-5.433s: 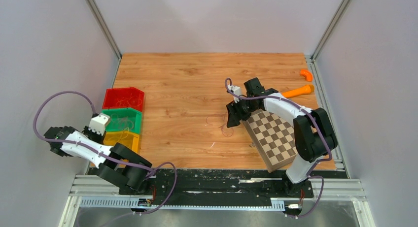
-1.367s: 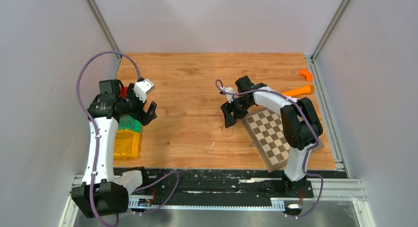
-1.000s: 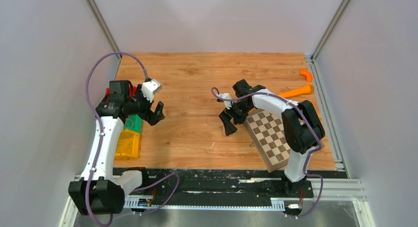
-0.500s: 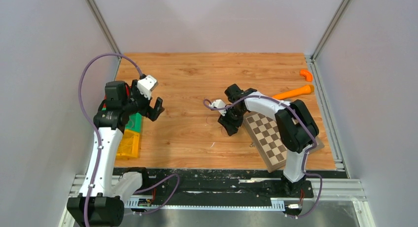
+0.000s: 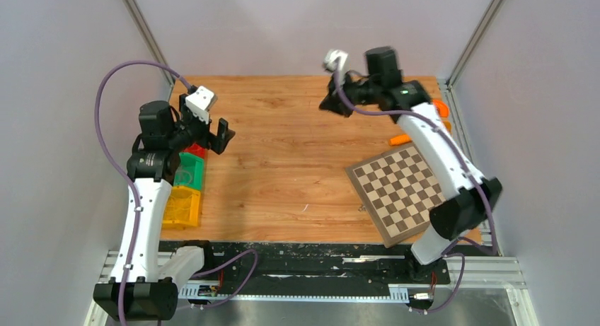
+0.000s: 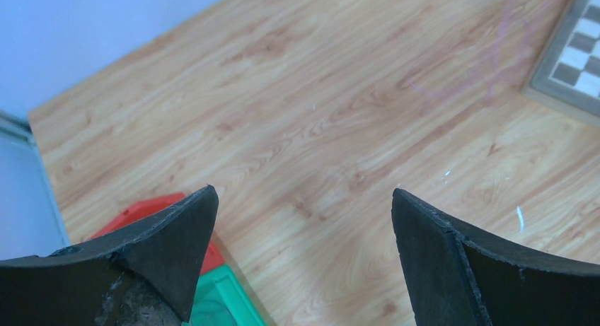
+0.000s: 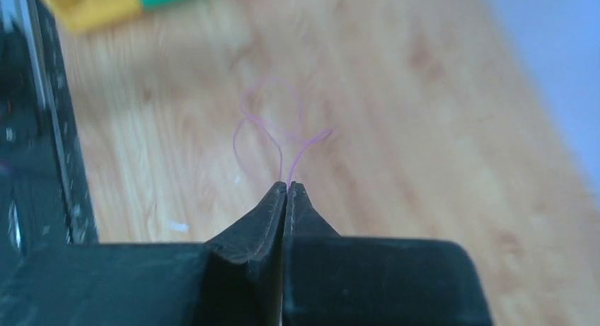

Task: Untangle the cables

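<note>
**Right claw pinches a hair-thin strand, left claw stands wide**

Look at the right wrist view: the right claw [image 7: 286, 188] has its two black, wedge-shaped fingers pressed flat together. Nipped between the very tips is a thread [image 7: 282, 163]. It is a pale pinkish strand, thread-fine, and it springs out from the tips in two arcs that curl into a small loop in front of them. It touches nothing but the claw, and the wood-grain counter [image 5: 283, 163] lies blurred well beyond it.

From the top view, that right claw [image 5: 331, 103] is up high over the counter's far edge, close to the grey back wall. The strand is too thin to make out from there.

On the other side, the left claw [image 5: 209, 130] has its fingers spread as wide as they go, with nothing between them. It hangs just beside the row of glossy plastic bins at the counter's left edge: the red bin [image 5: 198, 152], the green bin [image 5: 189, 172] and the yellow bin [image 5: 180, 206]. In its own wrist view the left claw [image 6: 303, 199] frames bare laminate. Faint pinkish curls show near the corner of the chessboard [image 6: 573, 64]; whether they lie on the wood or hang above it cannot be told.

The chessboard [image 5: 400, 191], flat and square, sits turned at an angle on the right, near the front edge. Between the bins and the board a broad stretch of planked wood lies open, and the two claws are well apart.
</note>
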Robot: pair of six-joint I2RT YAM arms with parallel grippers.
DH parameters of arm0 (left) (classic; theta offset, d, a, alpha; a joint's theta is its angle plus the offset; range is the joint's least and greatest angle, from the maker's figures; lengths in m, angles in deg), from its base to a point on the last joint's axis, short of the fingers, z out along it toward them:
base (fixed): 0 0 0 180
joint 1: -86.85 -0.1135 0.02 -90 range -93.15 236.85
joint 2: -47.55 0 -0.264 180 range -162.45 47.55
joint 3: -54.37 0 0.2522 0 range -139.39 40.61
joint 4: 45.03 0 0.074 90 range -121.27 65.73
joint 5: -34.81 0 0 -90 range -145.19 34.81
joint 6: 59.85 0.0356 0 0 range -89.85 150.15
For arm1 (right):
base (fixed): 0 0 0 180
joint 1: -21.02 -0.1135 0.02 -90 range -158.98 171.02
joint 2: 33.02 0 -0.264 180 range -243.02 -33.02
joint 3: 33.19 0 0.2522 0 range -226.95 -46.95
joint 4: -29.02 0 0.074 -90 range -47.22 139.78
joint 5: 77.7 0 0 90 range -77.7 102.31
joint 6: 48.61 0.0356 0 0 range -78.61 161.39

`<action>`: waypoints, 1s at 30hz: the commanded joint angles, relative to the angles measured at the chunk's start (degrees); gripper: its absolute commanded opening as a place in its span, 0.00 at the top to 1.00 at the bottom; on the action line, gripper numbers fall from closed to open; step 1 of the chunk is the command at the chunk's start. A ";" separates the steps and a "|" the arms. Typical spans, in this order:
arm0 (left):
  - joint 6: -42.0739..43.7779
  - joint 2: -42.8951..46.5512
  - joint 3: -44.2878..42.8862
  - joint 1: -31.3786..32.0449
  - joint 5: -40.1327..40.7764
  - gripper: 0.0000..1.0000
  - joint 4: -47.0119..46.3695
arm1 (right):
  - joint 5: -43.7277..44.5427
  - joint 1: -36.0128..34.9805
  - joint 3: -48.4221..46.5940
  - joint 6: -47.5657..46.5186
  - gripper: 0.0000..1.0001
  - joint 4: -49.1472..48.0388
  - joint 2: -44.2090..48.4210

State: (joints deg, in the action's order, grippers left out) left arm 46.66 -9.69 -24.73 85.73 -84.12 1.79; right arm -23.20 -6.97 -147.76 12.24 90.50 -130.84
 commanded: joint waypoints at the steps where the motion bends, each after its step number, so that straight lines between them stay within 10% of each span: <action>1: -2.49 1.25 -2.76 0.33 -9.80 0.00 -4.16 | -12.91 5.30 -3.65 8.87 1.00 -8.73 8.28; 17: -12.19 0.00 7.38 15.04 -24.15 0.00 -23.80 | -18.77 1.62 4.06 17.37 1.00 -14.36 9.68; 30: -15.63 -7.42 16.02 27.96 -14.07 0.00 -47.97 | -20.50 -1.90 5.42 20.36 1.00 -16.68 9.96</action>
State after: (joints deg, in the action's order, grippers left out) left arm 32.32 -14.80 -10.31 112.13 -102.15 -35.04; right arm -41.76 -8.78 -142.39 31.30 77.12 -122.56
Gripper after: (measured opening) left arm 1.000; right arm 0.003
